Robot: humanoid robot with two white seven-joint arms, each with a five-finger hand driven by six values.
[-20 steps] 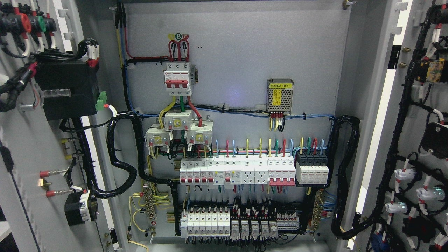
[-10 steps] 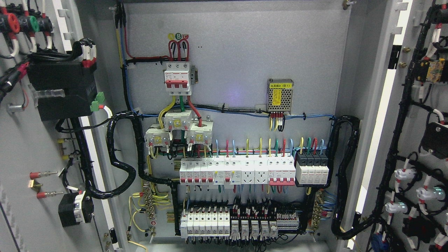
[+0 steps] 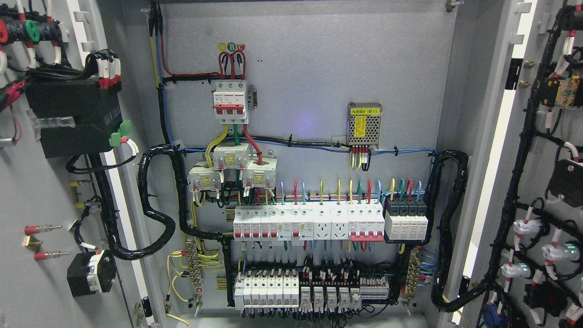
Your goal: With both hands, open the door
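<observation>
Nowhere in the head view does either robot hand or arm show, so how the fingers stand cannot be told. Both doors of the grey cabinet stand swung wide: the left door (image 3: pixel 32 191) fills the left edge with its inner face toward the camera, the right door (image 3: pixel 542 150) fills the right edge likewise. On the left door sits a black box (image 3: pixel 73 116) with red-tipped white wires on top, a green plug (image 3: pixel 120 133) at its lower right corner, and a smaller black and white part (image 3: pixel 90 272) near the bottom; two red-capped pins (image 3: pixel 36 229) stick out to the left of it. A thick black cable bundle (image 3: pixel 155 200) loops from that door into the cabinet. The right door carries black wiring (image 3: pixel 524 150) running down it and white lamp backs (image 3: pixel 524 226) low down. Between the doors the back panel (image 3: pixel 319 59) is fully exposed. Upper middle of it holds a white breaker with red levers (image 3: pixel 231 101), fed by red wire loops above. Right of that, apart from it, is a small metal mesh power supply with a yellow label (image 3: pixel 364 124). Below the breaker sit three white blocks (image 3: pixel 232 171) close together. A long row of white breakers (image 3: pixel 309 222) crosses the lower panel, ending in black-topped units (image 3: pixel 406 219) at the right. Under it runs a second row of white and black terminals (image 3: pixel 309 289). Another black cable bundle (image 3: pixel 448 228) loops down the right side of the panel.
</observation>
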